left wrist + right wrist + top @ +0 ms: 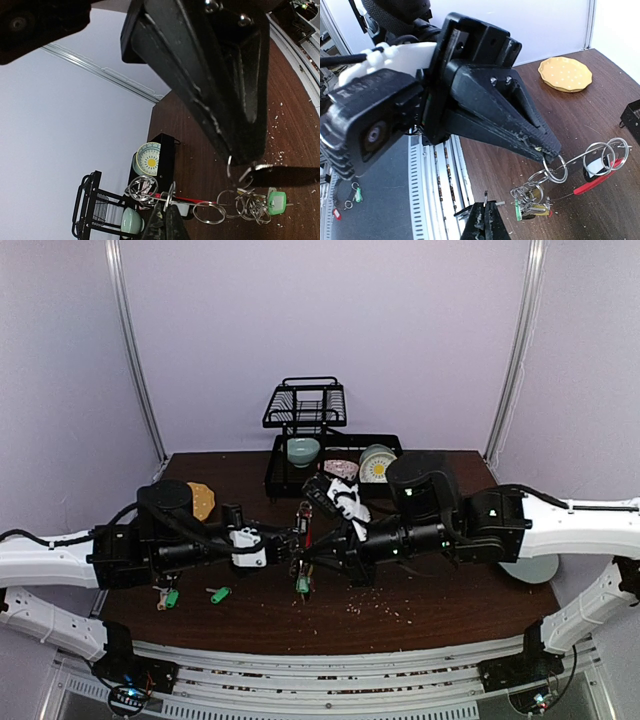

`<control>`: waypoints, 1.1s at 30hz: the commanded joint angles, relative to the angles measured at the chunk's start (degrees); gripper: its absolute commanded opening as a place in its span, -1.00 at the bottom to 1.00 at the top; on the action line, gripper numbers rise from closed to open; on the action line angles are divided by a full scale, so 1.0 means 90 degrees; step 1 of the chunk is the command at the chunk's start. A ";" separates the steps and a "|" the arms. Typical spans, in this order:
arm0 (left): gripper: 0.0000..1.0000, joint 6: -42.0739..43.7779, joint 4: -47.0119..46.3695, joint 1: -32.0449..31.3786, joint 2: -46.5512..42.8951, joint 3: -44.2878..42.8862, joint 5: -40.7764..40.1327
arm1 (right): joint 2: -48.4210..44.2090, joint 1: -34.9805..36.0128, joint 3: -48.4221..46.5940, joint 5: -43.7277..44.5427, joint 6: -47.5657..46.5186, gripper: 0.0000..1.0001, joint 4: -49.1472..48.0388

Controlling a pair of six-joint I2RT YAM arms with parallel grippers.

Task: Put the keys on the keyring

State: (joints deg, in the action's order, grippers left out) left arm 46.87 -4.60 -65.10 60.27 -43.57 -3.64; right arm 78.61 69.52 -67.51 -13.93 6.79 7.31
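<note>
The keyring hangs between the two gripper tips above the table's middle, its red-sheathed arc (305, 525) up and a cluster of keys with a green tag (302, 585) dangling below. My left gripper (167, 212) is shut on the keyring's wire at a split ring (170, 196), with the red arc (200, 200) beside it. My right gripper (486, 210) is shut on a small silver key piece (485, 196); in the left wrist view its tip holds a small ring (232, 169). Two loose keys with green tags (220, 594) (170, 597) lie on the table at front left.
A black dish rack (305, 405) stands at the back with a green bowl (303, 450) and a yellow-flowered plate (377, 464). A yellow disc (201, 500) lies at the left, a pale plate (530, 568) under the right arm. Crumbs dot the front.
</note>
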 commanded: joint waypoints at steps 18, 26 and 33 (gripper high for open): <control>-1.00 -0.0301 -0.0641 -0.0042 -0.0062 -0.0071 0.0260 | -0.0018 -0.0188 0.0096 0.1067 -0.0315 -1.00 -0.0617; -1.00 -0.0398 -0.0652 -0.0042 -0.0042 -0.0097 0.0249 | 0.0008 -0.0225 0.0128 0.0648 -0.0514 -1.00 -0.0521; -1.00 -0.0413 -0.0631 -0.0042 -0.0005 -0.0119 0.0213 | 0.0056 -0.0225 0.0177 0.0332 -0.0534 -1.00 -0.0734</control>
State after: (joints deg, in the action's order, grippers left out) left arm 44.25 -4.73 -65.25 60.34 -43.57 -2.31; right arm 78.96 67.75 -65.19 -10.61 2.72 1.63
